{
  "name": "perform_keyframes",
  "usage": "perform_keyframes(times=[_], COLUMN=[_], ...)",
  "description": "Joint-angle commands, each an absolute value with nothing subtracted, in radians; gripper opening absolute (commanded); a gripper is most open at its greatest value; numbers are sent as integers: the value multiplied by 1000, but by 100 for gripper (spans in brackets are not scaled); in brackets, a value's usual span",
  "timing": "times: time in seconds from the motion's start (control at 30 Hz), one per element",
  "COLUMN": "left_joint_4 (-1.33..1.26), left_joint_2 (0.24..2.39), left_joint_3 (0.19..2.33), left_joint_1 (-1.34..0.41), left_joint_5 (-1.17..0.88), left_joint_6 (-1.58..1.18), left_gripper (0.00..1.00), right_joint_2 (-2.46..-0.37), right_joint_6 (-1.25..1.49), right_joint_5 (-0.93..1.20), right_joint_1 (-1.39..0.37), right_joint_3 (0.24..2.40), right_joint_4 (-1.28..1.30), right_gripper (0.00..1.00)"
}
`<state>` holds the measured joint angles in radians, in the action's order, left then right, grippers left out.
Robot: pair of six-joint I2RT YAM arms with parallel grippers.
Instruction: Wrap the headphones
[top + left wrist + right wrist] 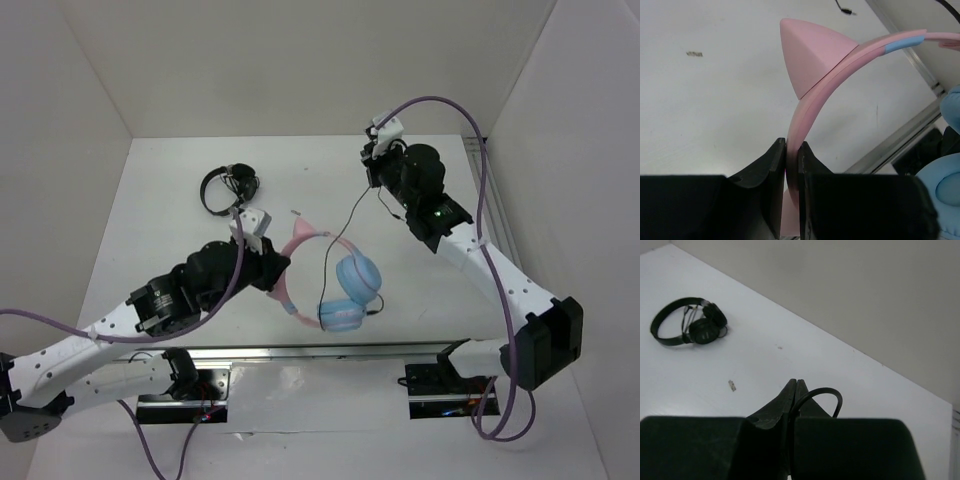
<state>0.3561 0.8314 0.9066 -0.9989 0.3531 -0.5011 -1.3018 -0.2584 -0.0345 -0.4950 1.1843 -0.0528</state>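
The headphones (345, 285) hang in the air near the table's front edge, their two light-blue ear cups leaning together. Their pink cat-ear headband (300, 243) arches up to the left. My left gripper (281, 270) is shut on the headband; in the left wrist view the pink band (822, 85) runs up from between the closed jaws (792, 147), with one cat ear just above them. The thin black cable (345, 228) rises from the cups to my right gripper (374, 168), held high at the back. It is shut on the cable, which loops out beside the jaws (796, 383) in the right wrist view.
A smaller all-black pair of headphones (228, 187) lies at the back left, also seen in the right wrist view (687, 327). White walls close in the table at the back and both sides. A metal rail (330, 352) runs along the front edge.
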Motion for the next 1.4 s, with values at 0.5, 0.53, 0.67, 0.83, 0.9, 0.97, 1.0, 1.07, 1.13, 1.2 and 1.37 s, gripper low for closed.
perform_keyframes(times=[0.5,0.53,0.67,0.83,0.9,0.97,1.0,1.07,1.13,1.2,1.37], left_joint_4=[-40,-40,49,141,137,150,184,184,213,262,290], left_joint_2=[927,916,916,907,922,948,972,992,1032,1060,1029], left_joint_3=[1092,1092,1160,1200,1200,1230,1259,1279,1334,1383,1352], left_joint_1=[-597,-583,-551,-541,-529,-520,-520,-520,-502,-488,-427], left_joint_5=[-172,-185,-147,10,20,31,49,72,72,83,63], left_joint_6=[-777,-794,-886,-1009,-1019,-1028,-1038,-1039,-1016,-1015,-1015], left_gripper=[0,0,0,0,0,0,0,0,0,0,0], right_joint_2=[-1379,-1379,-1345,-1312,-1312,-1312,-1325,-1339,-1339,-1339,-1203], right_joint_6=[87,87,121,123,135,158,167,183,183,183,306], right_joint_5=[756,773,801,736,718,718,733,744,756,741,470], right_joint_1=[-321,-321,-347,-466,-491,-512,-512,-523,-532,-532,-532], right_joint_3=[962,962,936,868,839,812,811,811,802,790,662], right_joint_4=[-564,-574,-624,-675,-728,-750,-761,-770,-756,-747,-854], right_gripper=[0,0,0,0,0,0,0,0,0,0,0])
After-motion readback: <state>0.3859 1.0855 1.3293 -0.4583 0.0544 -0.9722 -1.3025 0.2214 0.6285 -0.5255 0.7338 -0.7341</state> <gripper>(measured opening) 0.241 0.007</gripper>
